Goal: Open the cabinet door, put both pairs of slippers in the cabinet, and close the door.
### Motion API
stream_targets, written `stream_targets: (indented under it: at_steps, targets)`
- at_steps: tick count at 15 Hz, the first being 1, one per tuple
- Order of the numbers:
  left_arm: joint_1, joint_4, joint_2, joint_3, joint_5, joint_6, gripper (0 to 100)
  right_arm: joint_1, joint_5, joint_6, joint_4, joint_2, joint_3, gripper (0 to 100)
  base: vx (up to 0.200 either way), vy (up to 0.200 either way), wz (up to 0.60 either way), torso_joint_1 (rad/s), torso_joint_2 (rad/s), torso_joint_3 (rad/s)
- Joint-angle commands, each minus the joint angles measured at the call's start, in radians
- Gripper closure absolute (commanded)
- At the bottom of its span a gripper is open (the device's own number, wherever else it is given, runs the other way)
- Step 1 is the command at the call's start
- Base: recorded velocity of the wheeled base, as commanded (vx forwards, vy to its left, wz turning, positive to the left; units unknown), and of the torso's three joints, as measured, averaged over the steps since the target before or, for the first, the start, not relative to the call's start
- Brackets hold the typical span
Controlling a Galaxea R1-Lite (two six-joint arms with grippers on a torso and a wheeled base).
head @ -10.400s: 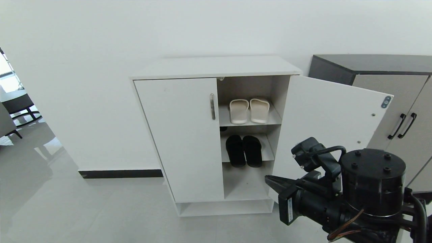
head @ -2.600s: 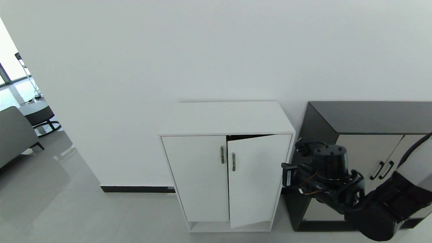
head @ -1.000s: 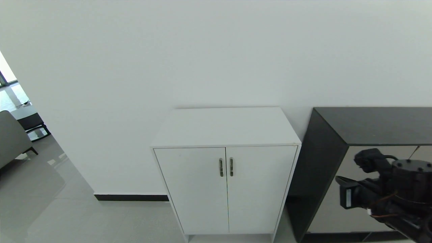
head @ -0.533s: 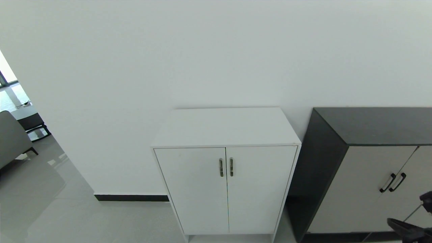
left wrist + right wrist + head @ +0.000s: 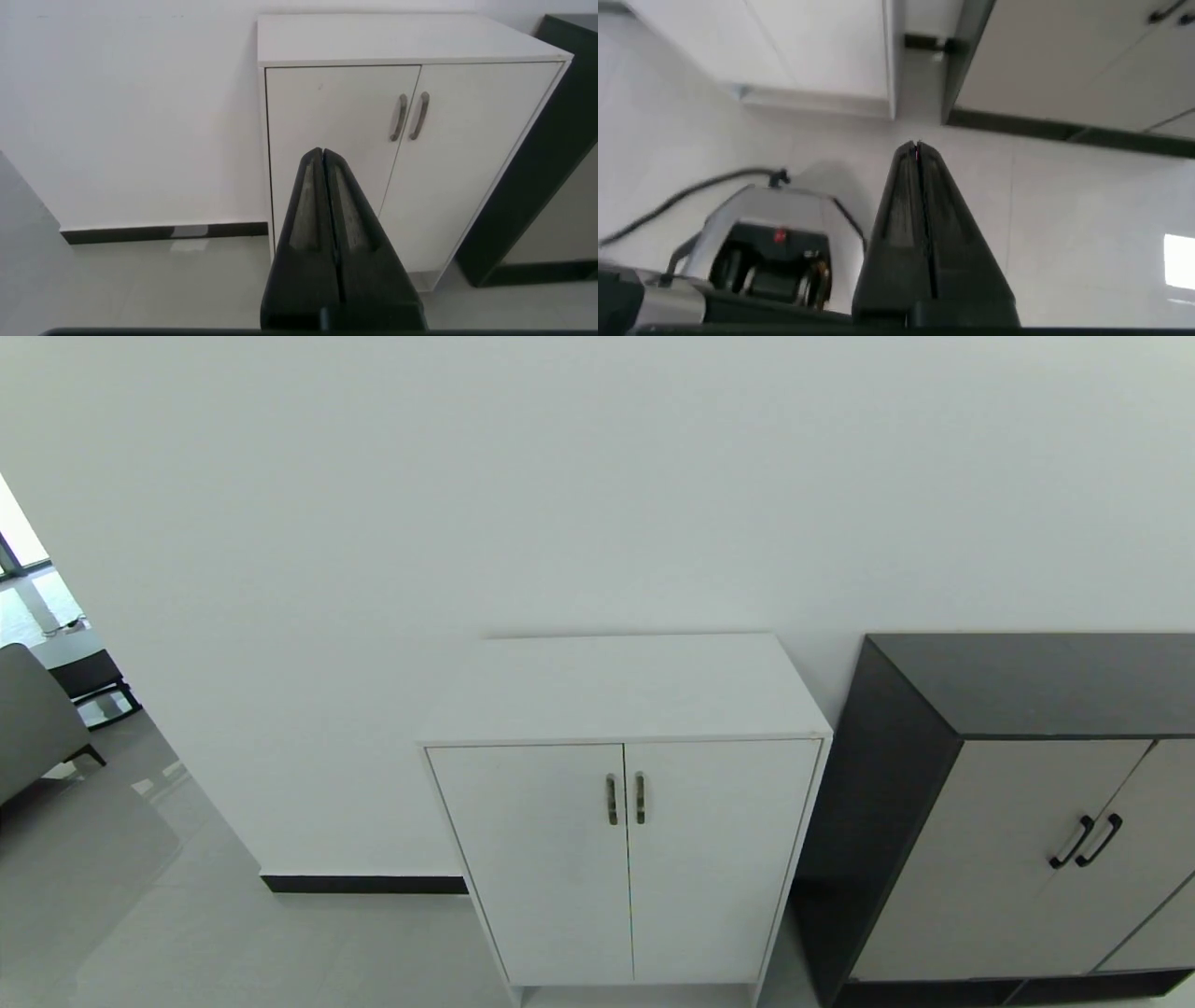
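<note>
The white cabinet (image 5: 624,859) stands against the wall with both doors shut flush, their two metal handles (image 5: 625,799) side by side at the middle seam. The shut doors hide its inside. In the left wrist view my left gripper (image 5: 323,154) is shut with nothing in it, held some way back from the white cabinet (image 5: 346,121) and pointing at its left door. My right gripper (image 5: 916,147) is shut and empty, low over the floor tiles, short of the gap between the white cabinet's foot (image 5: 813,47) and the dark cabinet (image 5: 1064,56).
A dark cabinet (image 5: 1008,859) with grey doors and black handles stands close on the right of the white one. Open tiled floor (image 5: 187,933) lies to the left. A grey chair (image 5: 28,728) is at the far left edge.
The right door has swung fully shut. My right arm has dropped down and to the right, out of the head view. The head camera shifted earlier; it has held still for the last second.
</note>
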Motion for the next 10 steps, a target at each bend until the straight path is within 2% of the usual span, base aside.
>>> stream_targets:
  at_steps: [1, 4, 6, 10]
  targets:
    - [0.0, 0.0, 0.0, 0.0, -0.001, 0.0, 100, 0.014, 0.015, 0.003, 0.038, -0.178, -0.008, 100, 0.0, 0.0, 0.0, 0.0, 0.0, 0.0]
    - [0.0, 0.0, 0.0, 0.0, -0.001, 0.0, 100, 0.063, 0.04, -0.003, 0.065, -0.229, 0.005, 100, 0.0, 0.0, 0.0, 0.0, 0.0, 0.0]
    - [0.0, 0.0, 0.0, 0.0, -0.001, 0.0, 100, 0.04, 0.035, -0.005, 0.065, -0.227, 0.005, 100, 0.0, 0.0, 0.0, 0.0, 0.0, 0.0]
    - [0.0, 0.0, 0.0, 0.0, -0.001, 0.0, 100, -0.184, 0.035, -0.008, 0.065, -0.441, 0.005, 100, 0.0, 0.0, 0.0, 0.0, 0.0, 0.0]
